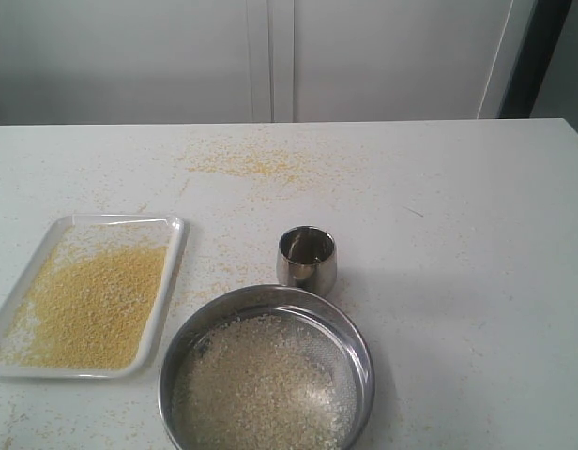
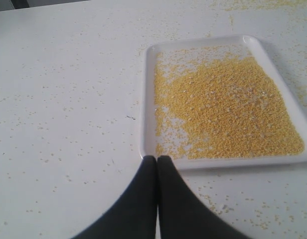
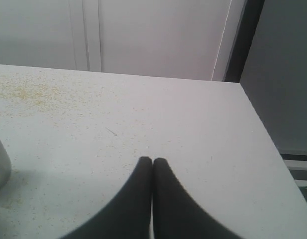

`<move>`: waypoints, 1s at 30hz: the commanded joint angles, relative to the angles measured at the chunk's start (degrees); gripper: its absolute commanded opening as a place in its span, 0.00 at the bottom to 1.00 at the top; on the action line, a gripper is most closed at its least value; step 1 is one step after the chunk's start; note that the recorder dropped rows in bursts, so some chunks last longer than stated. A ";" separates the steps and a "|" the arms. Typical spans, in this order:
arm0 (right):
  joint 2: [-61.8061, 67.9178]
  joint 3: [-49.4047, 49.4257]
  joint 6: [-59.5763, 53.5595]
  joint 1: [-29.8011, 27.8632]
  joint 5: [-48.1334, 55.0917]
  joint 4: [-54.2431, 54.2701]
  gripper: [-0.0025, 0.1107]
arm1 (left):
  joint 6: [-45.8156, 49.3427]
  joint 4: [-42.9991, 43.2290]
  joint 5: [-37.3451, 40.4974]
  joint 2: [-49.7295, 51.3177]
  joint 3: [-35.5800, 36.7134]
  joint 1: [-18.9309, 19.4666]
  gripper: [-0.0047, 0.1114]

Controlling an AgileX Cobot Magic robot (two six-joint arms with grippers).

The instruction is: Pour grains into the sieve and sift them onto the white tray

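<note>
The wide steel sieve (image 1: 266, 367) rests on the table at the front centre, with whitish rice-like grains (image 1: 261, 384) spread over its mesh. To its left lies the white tray (image 1: 173, 272), also in the left wrist view (image 2: 148, 99), covered with fine yellow granules (image 1: 92, 305) (image 2: 226, 112). Neither arm appears in the exterior view. My left gripper (image 2: 157, 158) is shut and empty, its tips just short of the tray's near corner. My right gripper (image 3: 152, 161) is shut and empty over bare table.
A small rounded steel cup (image 1: 307, 256) stands upright just behind the sieve; its edge shows in the right wrist view (image 3: 0, 164). Stray yellow specks (image 1: 247, 164) dust the table at the back. The table's right edge (image 3: 263, 129) drops off beside the right gripper.
</note>
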 commanded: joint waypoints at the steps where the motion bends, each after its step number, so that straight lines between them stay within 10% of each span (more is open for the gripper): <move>1: -0.80 0.20 -0.70 -0.50 0.23 -0.28 0.02 | -0.17 -0.33 0.24 -0.27 0.29 0.17 0.04; 30: -18.12 18.76 -0.72 -0.50 -8.76 -0.54 0.02 | -0.06 -0.33 0.24 -0.27 0.29 0.17 0.04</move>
